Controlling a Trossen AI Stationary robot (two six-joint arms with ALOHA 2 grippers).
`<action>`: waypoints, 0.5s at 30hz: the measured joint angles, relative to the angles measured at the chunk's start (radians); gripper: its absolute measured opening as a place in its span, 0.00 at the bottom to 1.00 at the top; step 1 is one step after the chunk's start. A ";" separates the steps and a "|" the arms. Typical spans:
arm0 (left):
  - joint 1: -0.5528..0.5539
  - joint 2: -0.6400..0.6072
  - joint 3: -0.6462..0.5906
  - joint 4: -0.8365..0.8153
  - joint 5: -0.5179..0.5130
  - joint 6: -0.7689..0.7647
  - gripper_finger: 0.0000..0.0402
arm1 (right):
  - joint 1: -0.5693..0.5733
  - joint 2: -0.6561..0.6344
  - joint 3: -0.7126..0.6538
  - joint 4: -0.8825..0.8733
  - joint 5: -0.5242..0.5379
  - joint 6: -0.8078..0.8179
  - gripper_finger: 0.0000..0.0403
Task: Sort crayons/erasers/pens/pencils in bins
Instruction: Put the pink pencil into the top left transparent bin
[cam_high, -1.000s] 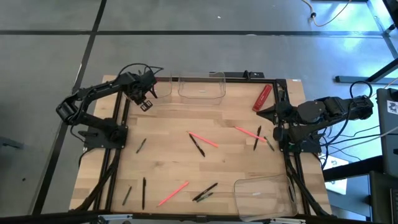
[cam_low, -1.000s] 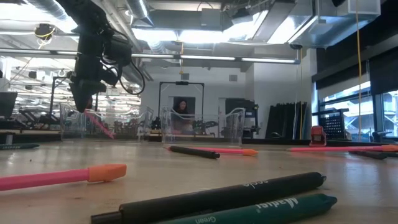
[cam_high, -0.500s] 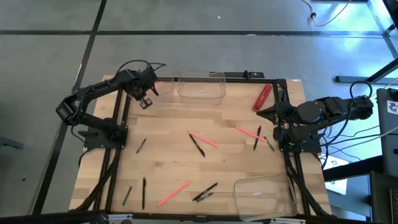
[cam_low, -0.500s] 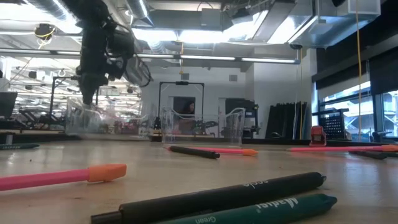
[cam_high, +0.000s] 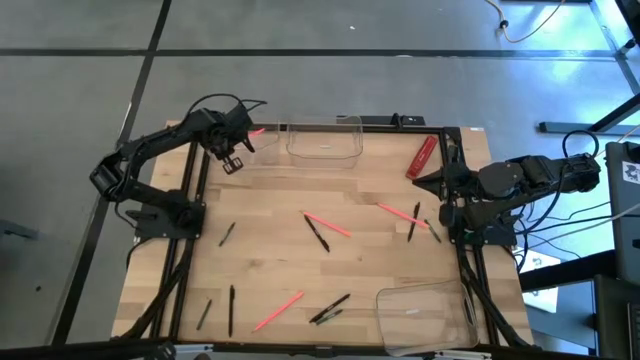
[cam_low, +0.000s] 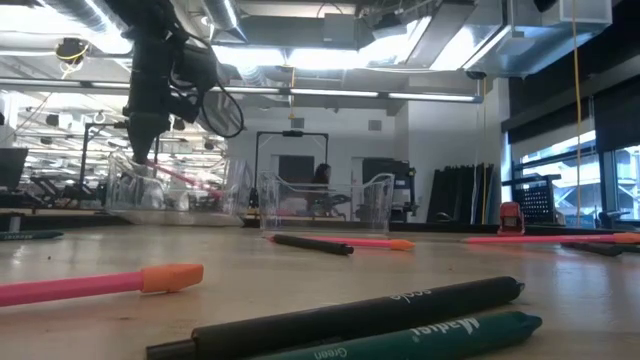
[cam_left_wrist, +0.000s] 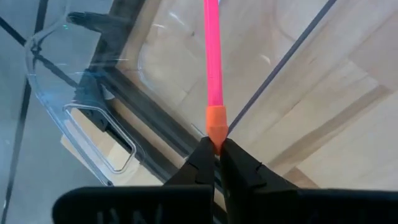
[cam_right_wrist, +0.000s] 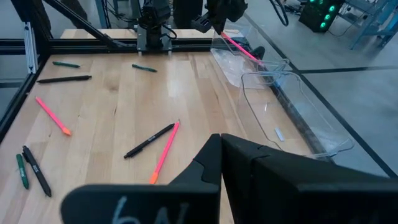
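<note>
My left gripper (cam_high: 233, 160) hangs over the clear bin (cam_left_wrist: 68, 81) at the table's far left corner, shut on a pink pen (cam_left_wrist: 212, 56) with an orange end. The pen slants down from the fingertips into that bin (cam_low: 125, 190); the left wrist view cuts off its far end. My right gripper (cam_right_wrist: 216, 140) waits shut above the table's right edge (cam_high: 430, 183). Several pink, black and dark green sticks lie flat on the wood, among them a pink one (cam_high: 327, 224) and a black one (cam_high: 318, 236) at the middle. My left gripper pinches the very tip of the pen's orange end (cam_left_wrist: 216, 127) between its two fingertips. The fingers come from above, slanting steeply down. The pen (cam_right_wrist: 241, 47) runs on past them, tilted, into the bin. Where its lower end rests does not show.
A second clear bin (cam_high: 325, 140) stands at the far middle and a third (cam_high: 425, 310) at the near right corner. A red oblong thing (cam_high: 421, 156) lies at the far right. More sticks lie near the front edge (cam_high: 278, 310) and the left (cam_high: 227, 233).
My left gripper has shut and risen a little over the far left bin, and its wrist has rolled slightly. The pink pen, which hung steeply below the open fingers, now slants flatter with its upper end at the fingertips.
</note>
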 joint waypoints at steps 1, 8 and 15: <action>0.000 0.000 0.000 0.000 0.004 0.000 0.01 | 0.000 0.000 0.000 0.000 0.000 0.000 0.01; 0.000 0.000 0.000 0.001 0.093 -0.001 0.01 | 0.000 0.000 0.000 -0.001 0.000 -0.002 0.01; 0.000 0.001 -0.019 0.038 0.055 -0.003 0.07 | 0.000 0.000 0.001 -0.009 0.000 -0.004 0.01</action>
